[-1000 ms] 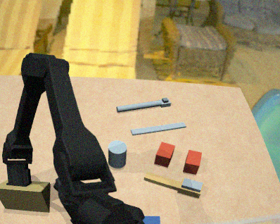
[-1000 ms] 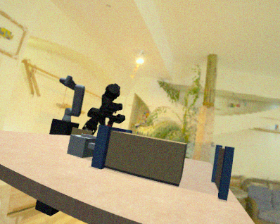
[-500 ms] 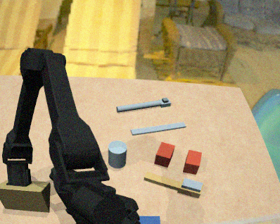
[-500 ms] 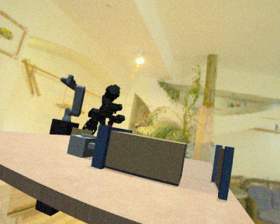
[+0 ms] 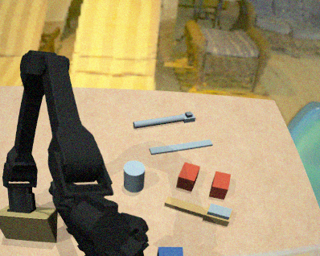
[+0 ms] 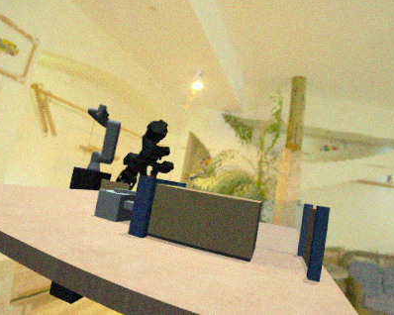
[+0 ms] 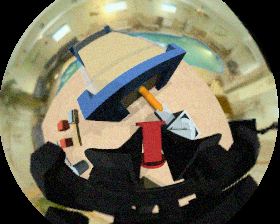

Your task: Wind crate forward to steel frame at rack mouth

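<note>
My jaws are clamped on the red handle [image 7: 152, 142] — rigid, probably light; a mid-grip should resist twisting.

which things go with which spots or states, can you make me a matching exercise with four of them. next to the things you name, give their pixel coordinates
1. red handle piece [image 7: 152, 142]
2. blue-grey cylinder [image 5: 133, 177] [image 7: 80, 166]
3. orange bar [image 7: 151, 98]
4. two red blocks [image 5: 188, 177] [image 5: 220, 185] [image 7: 63, 125] [image 7: 66, 143]

A. standing upright on the bench
B. between the gripper's [image 7: 155, 135] fingers
C. side by side, a gap between them
D. reaching from the blue frame [image 7: 135, 80] toward the grey winch box [image 7: 183, 126]

Pairs: 1-B, 2-A, 3-D, 4-C
</note>
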Robot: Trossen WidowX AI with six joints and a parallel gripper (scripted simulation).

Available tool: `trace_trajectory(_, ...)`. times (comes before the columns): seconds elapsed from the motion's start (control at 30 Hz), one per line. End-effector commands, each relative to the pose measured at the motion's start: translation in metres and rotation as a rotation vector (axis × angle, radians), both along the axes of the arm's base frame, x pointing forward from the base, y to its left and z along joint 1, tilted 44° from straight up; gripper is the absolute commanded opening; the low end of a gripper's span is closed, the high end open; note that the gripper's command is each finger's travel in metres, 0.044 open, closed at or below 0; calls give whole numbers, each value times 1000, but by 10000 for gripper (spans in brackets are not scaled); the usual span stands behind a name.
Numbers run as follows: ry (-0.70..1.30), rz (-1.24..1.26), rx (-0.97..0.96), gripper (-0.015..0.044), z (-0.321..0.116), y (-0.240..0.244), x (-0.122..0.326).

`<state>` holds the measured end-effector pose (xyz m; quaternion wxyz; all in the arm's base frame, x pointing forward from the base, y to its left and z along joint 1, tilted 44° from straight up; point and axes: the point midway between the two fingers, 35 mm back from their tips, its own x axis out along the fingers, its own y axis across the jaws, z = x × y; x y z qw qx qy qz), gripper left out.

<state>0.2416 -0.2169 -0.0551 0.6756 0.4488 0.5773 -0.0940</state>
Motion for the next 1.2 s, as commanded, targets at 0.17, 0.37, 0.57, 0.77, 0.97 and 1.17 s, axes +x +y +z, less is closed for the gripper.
trace_trajectory(0.17, 18, 1, 20, 0, 6, 13, -18)
trace_trajectory(0.37, 18, 1, 20, 0, 10, 16, -26)
trace_trajectory(0.57, 19, 1, 20, 0, 13, 19, -35)
trace_trajectory(0.77, -2, 1, 9, 0, 14, 16, -31)
trace_trajectory(0.97, -2, 0, 9, 157, 14, 16, -31)
trace_trajectory(1.17, -2, 0, 9, 315, 14, 16, -31)
